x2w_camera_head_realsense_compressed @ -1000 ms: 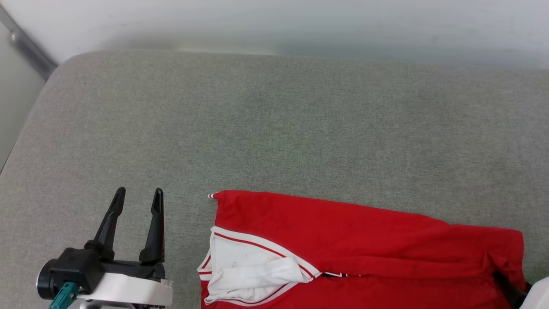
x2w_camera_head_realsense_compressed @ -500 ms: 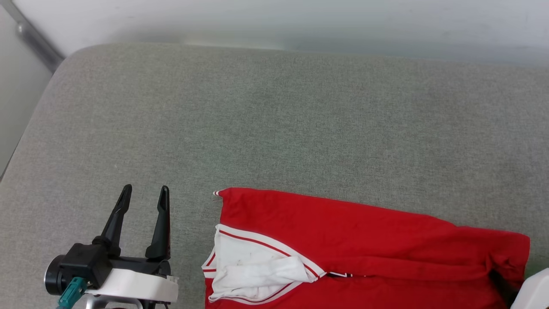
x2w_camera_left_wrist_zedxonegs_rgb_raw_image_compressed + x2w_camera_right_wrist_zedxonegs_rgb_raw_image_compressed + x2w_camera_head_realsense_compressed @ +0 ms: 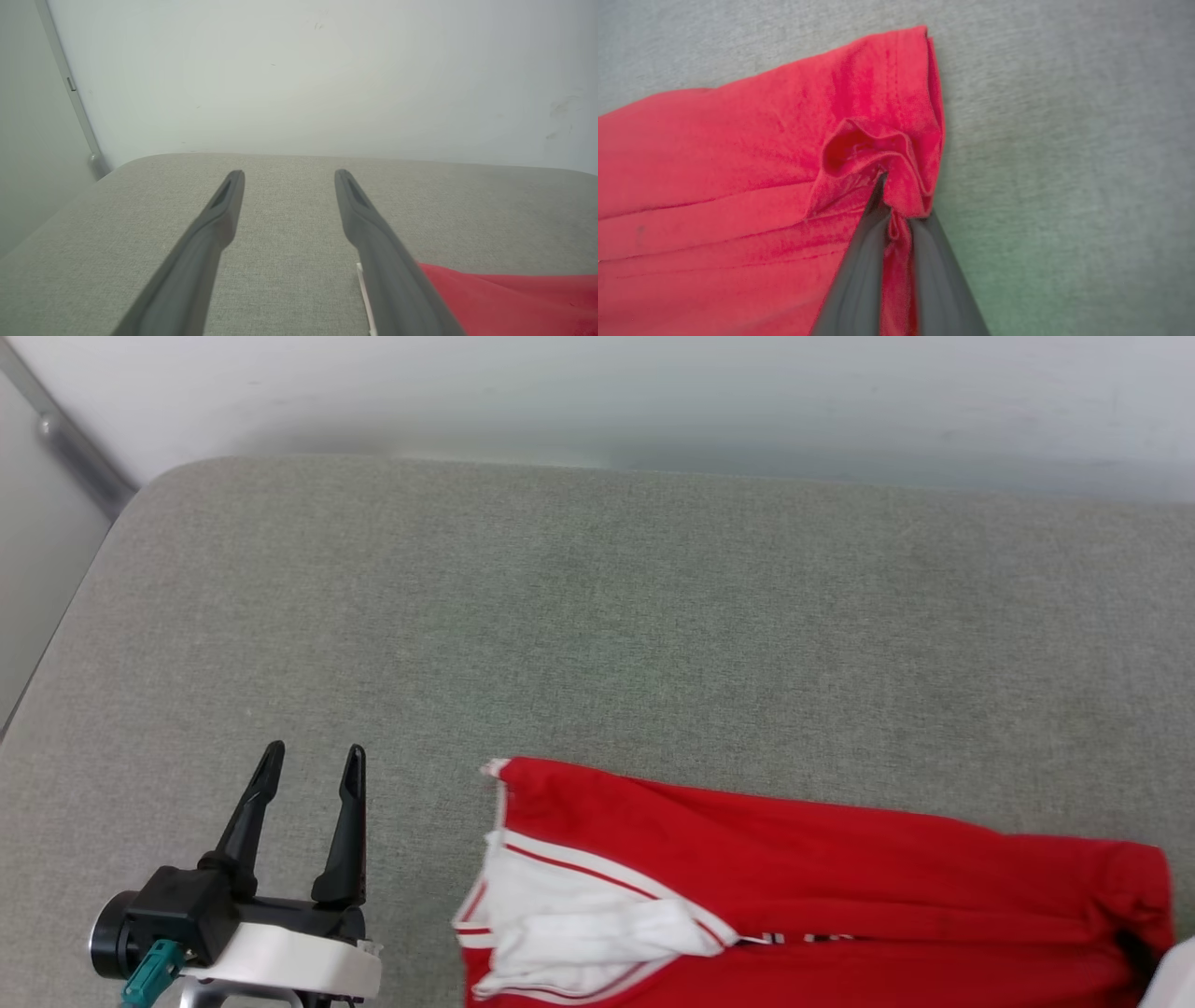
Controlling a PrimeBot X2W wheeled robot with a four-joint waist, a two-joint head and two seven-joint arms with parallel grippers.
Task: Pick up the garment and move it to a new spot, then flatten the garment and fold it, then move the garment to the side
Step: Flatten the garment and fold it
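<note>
On the grey cushion [image 3: 597,616], right gripper [image 3: 899,205] clamped on a bunched corner of the garment [image 3: 738,186], left gripper [image 3: 315,751] with jaws apart.

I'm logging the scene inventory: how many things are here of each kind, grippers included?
Garment: 1, the red garment
Grippers: 2, the left gripper and the right gripper
Surface: 1, the grey padded surface
Total: 4

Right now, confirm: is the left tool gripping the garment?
No, the left tool stands open over the grey cushion, apart from the garment.
</note>
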